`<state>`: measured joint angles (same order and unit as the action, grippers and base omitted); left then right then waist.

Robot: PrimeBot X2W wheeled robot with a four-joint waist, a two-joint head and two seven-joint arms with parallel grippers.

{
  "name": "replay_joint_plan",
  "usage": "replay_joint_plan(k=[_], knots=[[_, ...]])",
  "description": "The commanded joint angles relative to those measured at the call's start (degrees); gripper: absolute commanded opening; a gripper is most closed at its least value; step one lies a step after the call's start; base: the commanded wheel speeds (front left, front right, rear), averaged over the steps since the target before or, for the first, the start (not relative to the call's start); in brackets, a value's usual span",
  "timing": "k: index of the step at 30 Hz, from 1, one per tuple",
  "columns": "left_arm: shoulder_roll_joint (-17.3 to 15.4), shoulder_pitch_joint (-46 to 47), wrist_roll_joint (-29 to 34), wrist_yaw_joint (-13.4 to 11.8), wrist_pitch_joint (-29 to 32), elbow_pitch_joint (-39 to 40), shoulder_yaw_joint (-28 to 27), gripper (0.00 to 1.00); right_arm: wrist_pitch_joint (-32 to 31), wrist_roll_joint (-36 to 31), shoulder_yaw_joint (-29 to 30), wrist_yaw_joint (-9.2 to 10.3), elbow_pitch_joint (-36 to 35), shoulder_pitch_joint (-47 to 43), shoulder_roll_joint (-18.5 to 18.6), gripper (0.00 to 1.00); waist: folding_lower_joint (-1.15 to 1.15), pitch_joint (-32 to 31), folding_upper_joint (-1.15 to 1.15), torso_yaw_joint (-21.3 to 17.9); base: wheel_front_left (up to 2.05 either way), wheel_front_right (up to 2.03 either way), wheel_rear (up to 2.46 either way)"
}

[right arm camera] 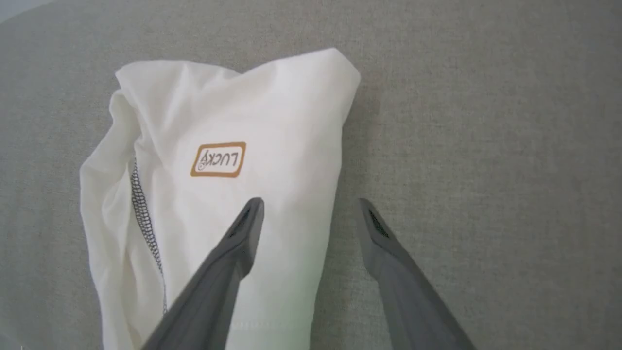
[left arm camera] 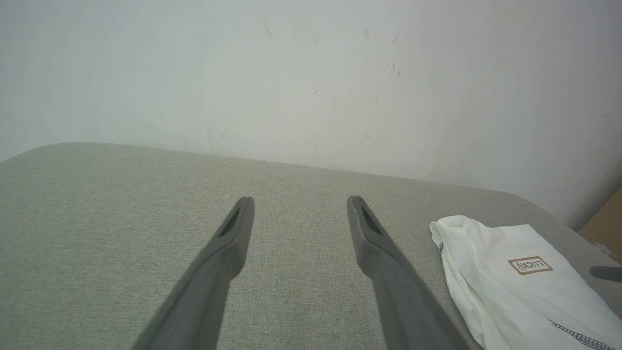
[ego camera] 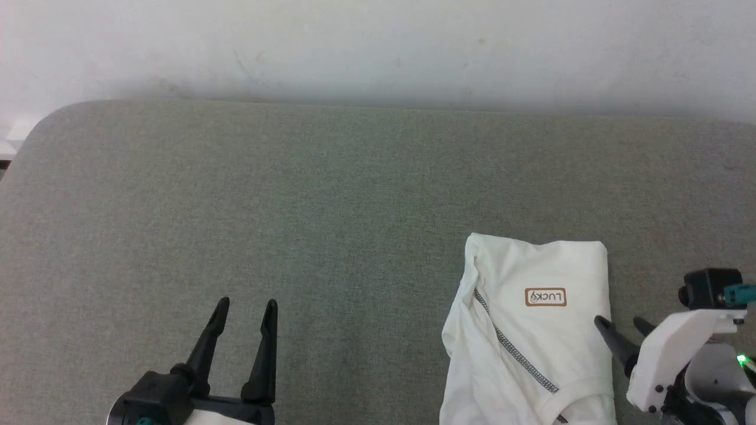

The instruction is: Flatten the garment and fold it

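Head view: A folded white garment (ego camera: 531,330) lies on the near right part of a grey tabletop (ego camera: 295,206), its brown-outlined logo (ego camera: 546,297) facing up and a dark zigzag seam (ego camera: 514,348) running diagonally across it. The right pincer (ego camera: 617,320) sits at the garment's right edge with its fingers parted and nothing between them. The left pincer (ego camera: 247,302) hangs over bare tabletop at lower left, well apart from the garment, its fingers spread wide and empty. A pale wall (ego camera: 378,47) rises behind.

Left wrist view: The left pincer (left arm camera: 301,200) stands wide open above the grey surface, gripping nothing. The garment (left arm camera: 505,291) lies off to its right, logo (left arm camera: 530,265) visible. A dark fingertip of the other arm shows at the garment's far side.

Right wrist view: The right pincer (right arm camera: 310,201) is opened wide and straddles the garment's side edge, one finger over the white cloth (right arm camera: 272,121) and the other over bare tabletop (right arm camera: 486,146). Whether either finger touches cannot be told. The logo (right arm camera: 218,159) lies just beyond the finger over the cloth, and the seam (right arm camera: 143,218) runs along the garment's rumpled far side.
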<state>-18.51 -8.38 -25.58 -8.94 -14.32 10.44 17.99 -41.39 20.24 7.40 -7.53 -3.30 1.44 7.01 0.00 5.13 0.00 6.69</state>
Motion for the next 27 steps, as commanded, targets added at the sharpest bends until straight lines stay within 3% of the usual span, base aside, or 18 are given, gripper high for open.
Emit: replay_joint_plan(k=[1,7,17,18,19,20,27], knots=[[-0.35,-0.28,-0.29,-0.45,-0.27,0.26,-0.20,1.00,-0.56,0.22,1.18,0.04,-1.22,-2.13,-1.39,1.00,0.00,0.84,0.00,-0.69,0.00,0.00,0.00],[-0.74,0.08,-0.46,-0.23,-0.13,0.15,-0.15,1.00,-0.70,1.19,3.66,0.04,1.12,-4.28,-3.64,1.00,0.00,1.48,0.00,-0.35,0.00,0.00,0.00],[-1.89,0.99,-0.19,-0.15,1.27,0.91,0.20,1.00,4.51,3.55,1.07,0.04,11.73,-0.24,-4.12,1.00,0.00,2.77,0.00,1.16,0.00,0.00,0.00],[-1.97,1.16,-0.12,-0.08,1.38,0.95,0.34,1.00,5.33,3.79,0.79,0.04,12.84,0.42,-4.12,0.51,0.00,2.83,0.00,1.19,0.00,0.00,0.00],[-1.99,1.35,-0.06,-0.01,1.48,0.93,0.49,1.00,6.18,3.86,0.60,0.04,14.03,1.02,-4.12,0.30,0.00,2.74,0.00,1.18,0.00,0.00,0.00],[-1.96,1.51,-0.06,0.03,1.55,0.89,0.63,1.00,6.91,3.46,0.12,0.04,15.03,1.52,-4.12,0.00,0.00,2.51,0.00,1.10,0.00,0.00,0.00],[-1.85,1.02,-0.29,-0.45,1.62,0.91,0.71,1.00,9.13,0.45,-1.63,0.04,15.10,3.58,-3.45,0.00,0.00,0.57,0.00,-1.17,0.00,0.00,0.00]])
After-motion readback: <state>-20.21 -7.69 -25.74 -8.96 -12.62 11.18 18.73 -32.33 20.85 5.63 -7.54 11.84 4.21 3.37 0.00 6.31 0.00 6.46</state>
